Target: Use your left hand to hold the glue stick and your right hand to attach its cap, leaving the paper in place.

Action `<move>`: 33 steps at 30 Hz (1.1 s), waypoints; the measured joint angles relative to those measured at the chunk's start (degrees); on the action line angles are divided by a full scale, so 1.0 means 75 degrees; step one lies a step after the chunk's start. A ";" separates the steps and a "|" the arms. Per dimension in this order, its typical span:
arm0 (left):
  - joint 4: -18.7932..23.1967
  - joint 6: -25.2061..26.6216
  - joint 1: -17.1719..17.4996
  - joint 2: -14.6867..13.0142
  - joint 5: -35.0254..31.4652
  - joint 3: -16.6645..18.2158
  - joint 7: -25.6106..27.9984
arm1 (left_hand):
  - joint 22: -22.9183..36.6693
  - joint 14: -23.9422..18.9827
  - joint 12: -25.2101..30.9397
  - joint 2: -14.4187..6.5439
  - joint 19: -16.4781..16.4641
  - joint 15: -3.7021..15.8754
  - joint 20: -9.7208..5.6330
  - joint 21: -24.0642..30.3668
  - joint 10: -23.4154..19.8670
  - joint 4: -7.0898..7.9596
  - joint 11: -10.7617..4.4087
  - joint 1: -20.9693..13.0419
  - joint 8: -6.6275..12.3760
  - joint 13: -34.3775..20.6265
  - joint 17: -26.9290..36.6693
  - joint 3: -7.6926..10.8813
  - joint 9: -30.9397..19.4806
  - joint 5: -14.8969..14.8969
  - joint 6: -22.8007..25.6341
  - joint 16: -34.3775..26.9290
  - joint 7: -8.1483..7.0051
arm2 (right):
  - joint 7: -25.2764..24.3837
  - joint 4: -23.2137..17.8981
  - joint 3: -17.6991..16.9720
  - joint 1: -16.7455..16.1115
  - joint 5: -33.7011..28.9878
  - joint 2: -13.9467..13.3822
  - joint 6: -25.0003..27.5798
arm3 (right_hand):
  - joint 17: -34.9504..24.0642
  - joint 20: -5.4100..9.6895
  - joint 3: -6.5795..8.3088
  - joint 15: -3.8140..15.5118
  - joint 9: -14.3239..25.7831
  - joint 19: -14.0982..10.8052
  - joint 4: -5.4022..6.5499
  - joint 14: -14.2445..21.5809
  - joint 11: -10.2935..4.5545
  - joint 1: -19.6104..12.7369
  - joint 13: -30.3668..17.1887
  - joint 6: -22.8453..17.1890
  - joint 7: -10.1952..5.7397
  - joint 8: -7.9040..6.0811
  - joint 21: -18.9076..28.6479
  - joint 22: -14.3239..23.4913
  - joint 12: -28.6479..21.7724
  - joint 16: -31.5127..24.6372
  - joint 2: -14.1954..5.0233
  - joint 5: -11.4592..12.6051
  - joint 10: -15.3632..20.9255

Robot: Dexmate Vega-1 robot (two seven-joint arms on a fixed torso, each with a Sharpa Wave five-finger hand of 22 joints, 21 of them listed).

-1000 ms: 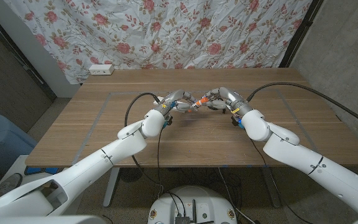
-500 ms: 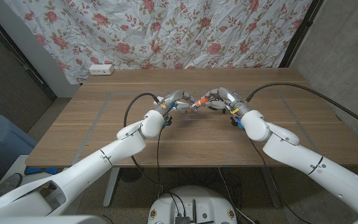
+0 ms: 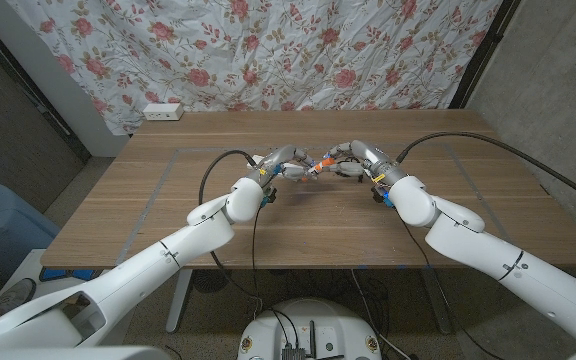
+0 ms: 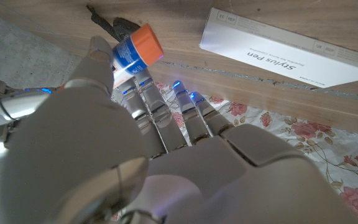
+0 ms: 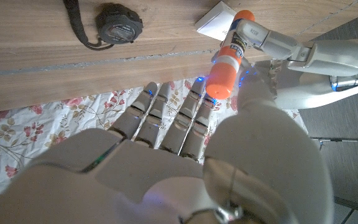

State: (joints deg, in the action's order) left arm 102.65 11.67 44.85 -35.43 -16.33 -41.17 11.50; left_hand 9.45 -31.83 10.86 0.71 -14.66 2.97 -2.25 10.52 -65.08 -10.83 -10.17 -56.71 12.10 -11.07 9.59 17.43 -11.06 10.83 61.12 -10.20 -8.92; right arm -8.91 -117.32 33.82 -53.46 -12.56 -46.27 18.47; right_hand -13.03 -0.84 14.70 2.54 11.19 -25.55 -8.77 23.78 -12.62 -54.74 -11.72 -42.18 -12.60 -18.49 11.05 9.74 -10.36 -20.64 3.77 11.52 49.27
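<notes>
Head view: wooden tabletop [image 3: 168, 205], floral curtain [image 3: 268, 50] behind; left hand [image 3: 283, 162] grasps glue stick [image 3: 312, 167], right hand [image 3: 350, 158] pinching its cap [image 5: 221, 81].

A: Both arms wear smooth white shells, with a black cable [image 3: 211, 172] looping along each.
B: The left robot hand [image 4: 166, 168] is pale grey with segmented fingers; small blue lights glow there, perhaps on the fingertips.
</notes>
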 measured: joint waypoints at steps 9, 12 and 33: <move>0.0037 0.0000 0.0034 -0.0045 0.0000 0.0020 0.0004 | 0.0000 0.0000 0.0012 0.0000 0.0000 0.0000 0.0000 0.0000 0.0000 0.0000 0.0000 0.0000 -0.0012 -0.0001 0.0000 0.0000 0.0000 -0.0001 -0.0001 0.0000 -0.0001 | 0.0104 -0.0032 -0.0018 -0.0004 0.0034 -0.0044 -0.0035 | -0.0023 -0.0107 0.0000 -0.0002 0.0000 0.0112 0.0000 -0.0272 0.0038 0.0091 0.0000 0.0789 -0.0016 0.0387 -0.0034 0.0000 0.0030 0.0222 0.0090 0.0106 -0.0747; 0.0038 0.0000 0.0036 -0.0062 0.0000 0.0028 0.0004 | 0.0000 0.0000 0.0024 0.0000 0.0000 0.0000 0.0000 0.0000 0.0000 0.0000 0.0000 0.0000 -0.0026 -0.0001 0.0000 0.0000 0.0000 -0.0002 -0.0001 0.0000 -0.0001 | 0.0138 -0.0032 -0.0018 -0.0004 0.0047 -0.0044 -0.0039 | -0.0023 -0.0116 0.0001 -0.0002 0.0000 0.0227 0.0000 -0.0380 0.0035 0.0160 0.0000 0.0911 0.0000 0.0464 -0.0034 0.0000 0.0030 0.0280 0.0160 0.0134 -0.0909; -0.0003 -0.0187 0.0031 -0.0145 -0.0023 0.0089 -0.0047 | 0.0000 0.0000 0.0022 0.0000 0.0000 0.0000 0.0000 0.0000 0.0000 0.0000 0.0000 0.0000 0.0033 -0.0001 0.0021 0.0000 0.0000 -0.0006 0.0004 0.0000 0.0004 | 0.0478 -0.0131 -0.0111 0.0017 0.0183 -0.0314 -0.0204 | -0.0129 -0.0484 -0.0277 -0.0174 -0.0072 0.1034 0.0234 -0.1568 0.0130 0.1193 0.0039 0.2269 0.0010 0.0979 -0.0090 -0.0019 0.0029 0.0868 0.0531 0.0783 -0.2743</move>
State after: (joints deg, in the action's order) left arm 102.63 10.26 45.08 -36.52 -16.50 -40.50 11.14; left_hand 9.45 -31.83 11.03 0.71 -14.66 2.97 -2.25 10.52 -65.08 -10.83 -10.17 -56.71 12.35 -11.08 9.75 17.43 -11.06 10.78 61.15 -10.20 -8.90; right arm -5.33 -118.30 32.99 -53.34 -11.19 -48.63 16.94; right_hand -13.99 -4.48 12.63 1.23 10.65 -17.79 -7.01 12.02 -11.65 -45.79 -11.43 -25.17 -12.52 -11.15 10.37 9.60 -10.15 -14.13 7.75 17.39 28.70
